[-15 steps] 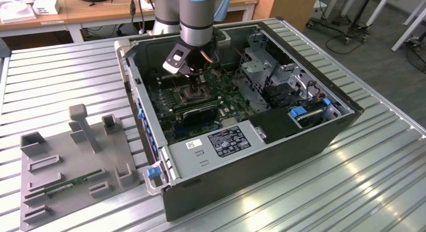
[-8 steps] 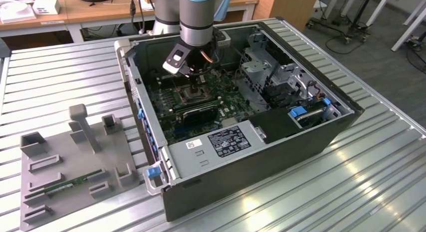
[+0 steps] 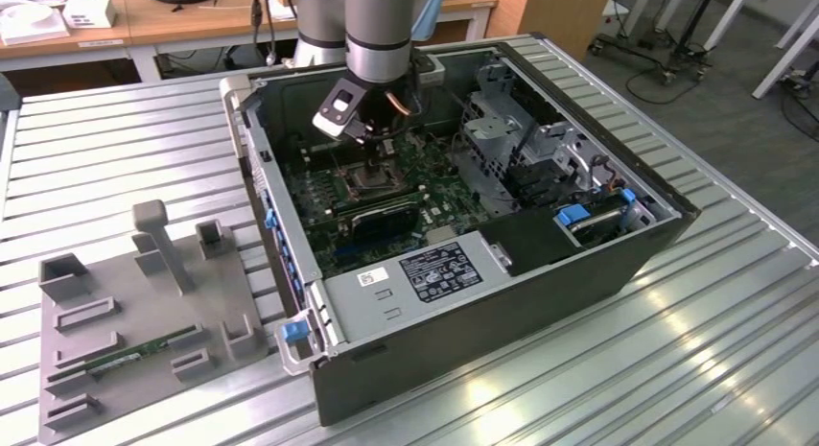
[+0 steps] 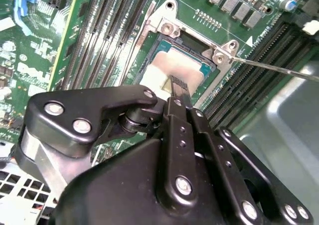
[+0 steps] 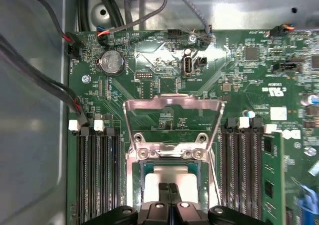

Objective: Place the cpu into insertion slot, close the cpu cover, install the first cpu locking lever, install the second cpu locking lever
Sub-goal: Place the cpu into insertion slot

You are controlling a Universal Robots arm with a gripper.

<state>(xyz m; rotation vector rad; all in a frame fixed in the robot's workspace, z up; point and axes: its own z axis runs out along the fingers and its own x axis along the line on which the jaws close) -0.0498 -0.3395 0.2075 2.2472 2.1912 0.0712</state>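
My gripper (image 3: 379,166) reaches down into the open computer case over the insertion slot (image 3: 379,184) on the green motherboard (image 3: 336,230). In both wrist views the two black fingers (image 4: 178,83) are pressed together with nothing between them. Their tips sit on or just above the cpu (image 4: 172,63), whose silvery-tan top lies flat inside the insertion slot (image 4: 210,74). The cpu (image 5: 168,174) shows between the slot's rims in the first wrist view too. The cpu cover (image 5: 173,104) is swung open, standing up from its hinge behind the slot. A thin locking lever (image 4: 279,70) sticks out beside the slot.
Long black memory slots (image 5: 97,177) flank the socket on both sides. Cables (image 5: 45,83) run along one case wall. A drive cage (image 3: 512,139) fills the case on the exterior view's right. A grey fixture (image 3: 77,369) with a memory stick (image 3: 128,355) lies at the exterior view's left.
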